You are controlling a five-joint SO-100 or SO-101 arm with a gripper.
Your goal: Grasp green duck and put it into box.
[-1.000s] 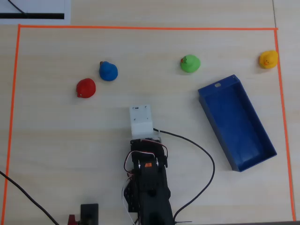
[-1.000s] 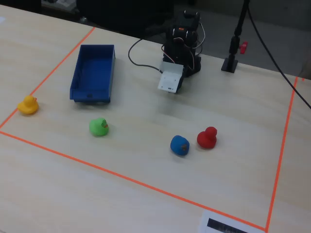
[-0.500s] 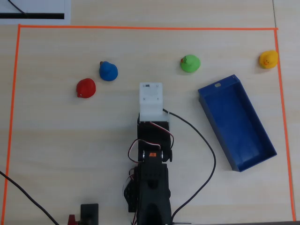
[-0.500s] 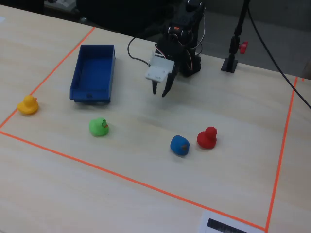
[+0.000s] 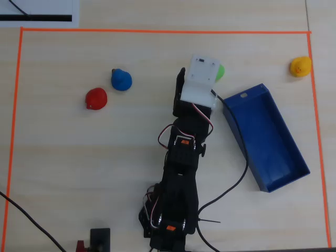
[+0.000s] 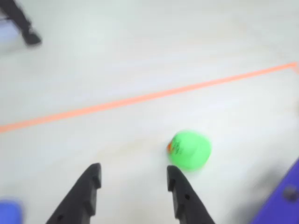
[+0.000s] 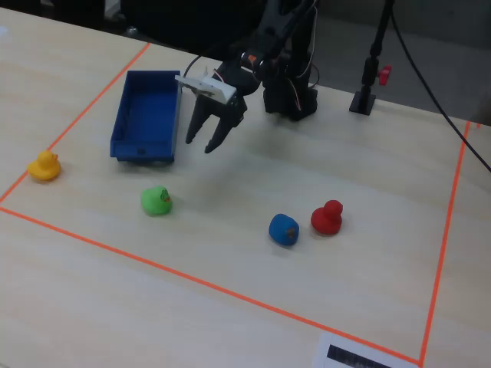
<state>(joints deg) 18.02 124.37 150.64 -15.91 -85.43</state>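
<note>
Green duck (image 7: 156, 201) — on surface (image 7: 253, 299), near box (image 7: 144, 115), apart from it. Gripper (image 7: 199, 145) above — jaws open, empty; height apparently raised, wrist view blurred.

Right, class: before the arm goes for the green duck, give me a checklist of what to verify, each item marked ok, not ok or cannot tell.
1. Gripper open: ok, the fingers stand apart with nothing between them.
2. Green duck free on the table: ok, nothing touches it.
3. Duck lined up between the fingers: not ok; in the wrist view the green duck sits ahead and right of the gap.
4. Gripper at grasp height: not ok; in the fixed view it hangs above the table.
5. Box ready: ok, open-topped and empty.
6. Other ducks out of the way: ok, blue duck, red duck and yellow duck sit apart.
</note>
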